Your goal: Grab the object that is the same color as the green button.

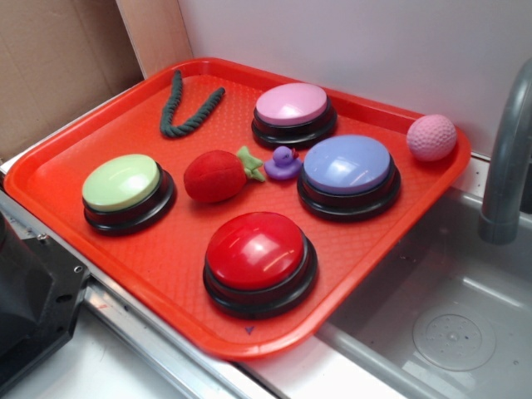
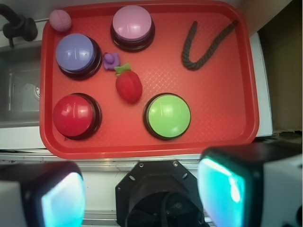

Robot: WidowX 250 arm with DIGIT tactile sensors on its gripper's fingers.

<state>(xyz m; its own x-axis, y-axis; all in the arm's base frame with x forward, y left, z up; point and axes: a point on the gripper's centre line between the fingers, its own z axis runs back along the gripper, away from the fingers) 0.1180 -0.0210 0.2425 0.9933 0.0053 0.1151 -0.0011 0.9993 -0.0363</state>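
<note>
My two fingers (image 2: 47,198) fill the bottom of the wrist view as blurred blocks, cut off at the 6 o'clock edge, but my grip is plainly wide open. In the exterior view my black base (image 1: 29,307) is cropped at 8 o'clock, the grey tap (image 1: 509,158) at 3 o'clock. A tiny dark mark (image 1: 248,330) on the red tray (image 1: 100,133) is too small to read.

Kitchen-style lab setup: steel sink (image 1: 440,332) w/ grey faucet (image 1: 507,158), cardboard backdrop (image 1: 58,66).

Gripper (image 2: 142,194) with two blurred fingers (image 2: 225,189), apparently glowing cyan-white pads, black octagonal screwed housing between
</note>
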